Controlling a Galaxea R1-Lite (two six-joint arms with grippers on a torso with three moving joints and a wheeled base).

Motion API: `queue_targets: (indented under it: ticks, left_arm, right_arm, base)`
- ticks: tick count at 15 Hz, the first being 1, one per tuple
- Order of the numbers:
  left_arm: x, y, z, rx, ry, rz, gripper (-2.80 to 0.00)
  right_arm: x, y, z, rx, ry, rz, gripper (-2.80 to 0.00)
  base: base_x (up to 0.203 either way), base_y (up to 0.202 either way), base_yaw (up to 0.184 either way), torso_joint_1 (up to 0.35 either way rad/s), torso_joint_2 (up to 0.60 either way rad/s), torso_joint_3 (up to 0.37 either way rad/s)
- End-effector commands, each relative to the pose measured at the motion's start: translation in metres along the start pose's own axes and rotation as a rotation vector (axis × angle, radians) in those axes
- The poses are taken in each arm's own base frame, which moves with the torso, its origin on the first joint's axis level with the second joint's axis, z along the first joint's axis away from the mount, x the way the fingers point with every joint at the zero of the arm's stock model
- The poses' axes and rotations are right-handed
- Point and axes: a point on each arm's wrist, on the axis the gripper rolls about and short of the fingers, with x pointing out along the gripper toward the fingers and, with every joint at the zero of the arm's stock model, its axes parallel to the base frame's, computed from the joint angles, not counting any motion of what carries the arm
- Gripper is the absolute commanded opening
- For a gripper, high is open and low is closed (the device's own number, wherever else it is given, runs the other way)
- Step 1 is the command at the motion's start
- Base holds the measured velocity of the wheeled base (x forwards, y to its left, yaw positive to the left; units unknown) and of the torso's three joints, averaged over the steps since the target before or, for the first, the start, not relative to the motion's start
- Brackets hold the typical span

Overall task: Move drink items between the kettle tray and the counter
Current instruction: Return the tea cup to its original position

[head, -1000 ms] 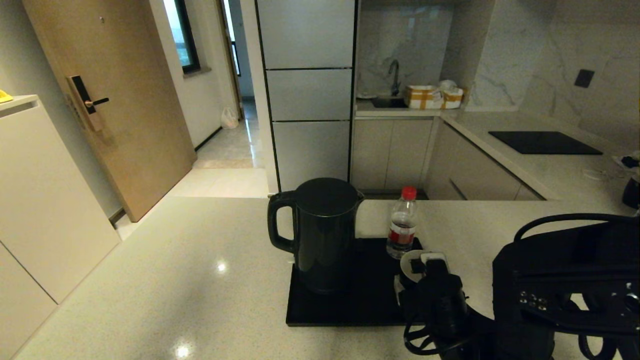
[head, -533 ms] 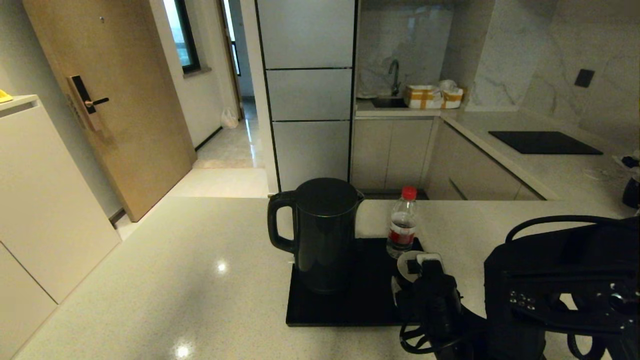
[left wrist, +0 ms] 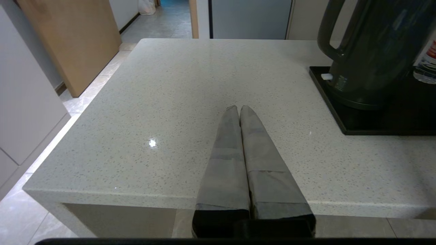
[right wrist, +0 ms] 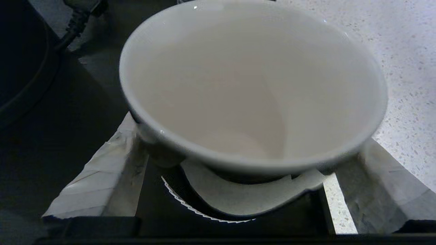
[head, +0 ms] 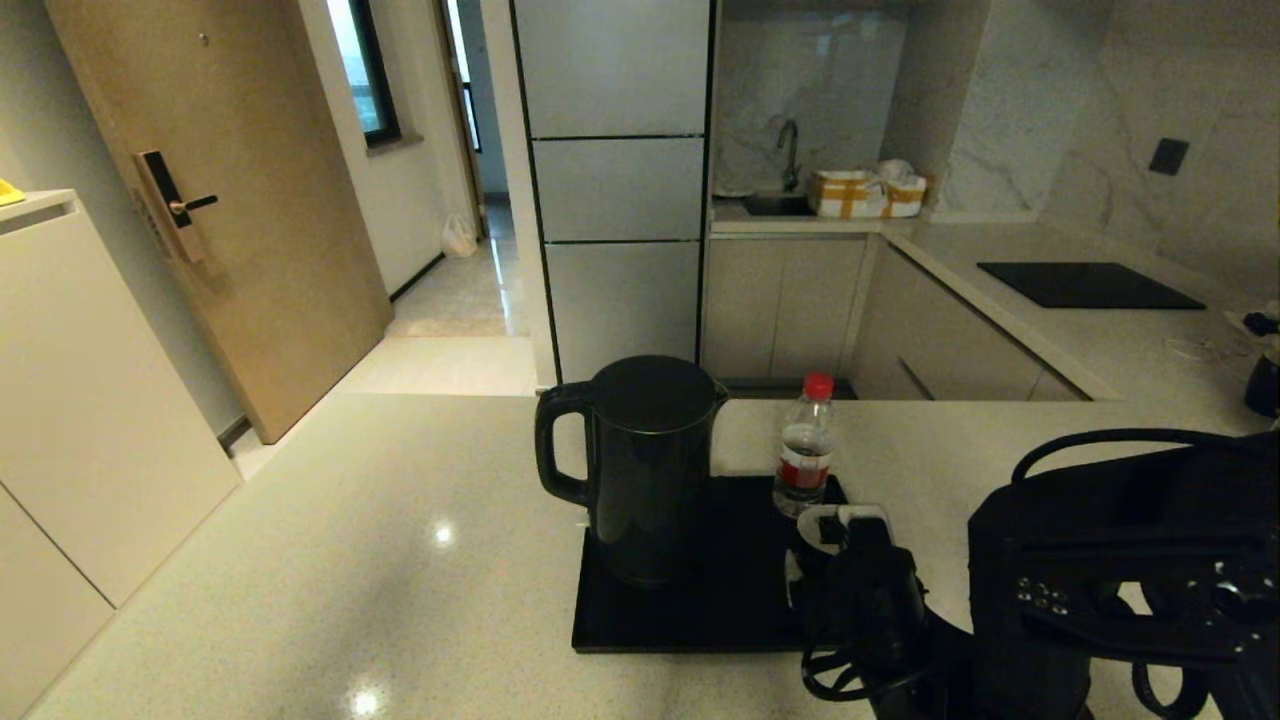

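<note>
From the head view I see the kettle [head: 640, 470], tall, black and glossy with its handle toward my left, standing on the black tray [head: 700, 610] on the pale speckled bench [head: 350, 540]. The bottle [head: 804, 447], clear with a red cap and red label, stands upright at the tray's far right corner. Just nearer than it, my right tool [head: 845, 530] sits over the tray's right edge, and a sliver of the cup [head: 815, 522] shows white beside it.

In the left wrist view my left tool [left wrist: 239, 109] hovers over bare bench, its fingers pressed together, with the kettle and tray well off to the side.

In the right wrist view the cup [right wrist: 252, 92] fills most of the frame: round, white inside, dark and white outside, slightly tilted. My right tool [right wrist: 235, 163] pinches it, one finger [right wrist: 109, 170] against each side of its lower wall. Under it I see the tray, at the edge next to the bench.
</note>
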Motion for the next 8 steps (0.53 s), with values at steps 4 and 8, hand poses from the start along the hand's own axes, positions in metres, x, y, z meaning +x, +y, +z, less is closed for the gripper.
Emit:
queue_targets:
  ticks: [4, 8]
  left_arm:
    - [0.0, 0.0, 0.0, 0.001, 0.0, 0.0, -2.8]
    - [0.0, 0.0, 0.0, 0.001, 0.0, 0.0, -2.8]
  right_arm:
    - [0.0014, -0.002, 0.0004, 0.012, -0.002, -0.008, 0.0]
    - [0.0003, -0.0036, 0.0004, 0.011, 0.0, -0.01, 0.0]
  base:
    - [0.0, 0.0, 0.0, 0.0, 0.0, 0.0]
    - [0.0, 0.0, 0.0, 0.0, 0.0, 0.0]
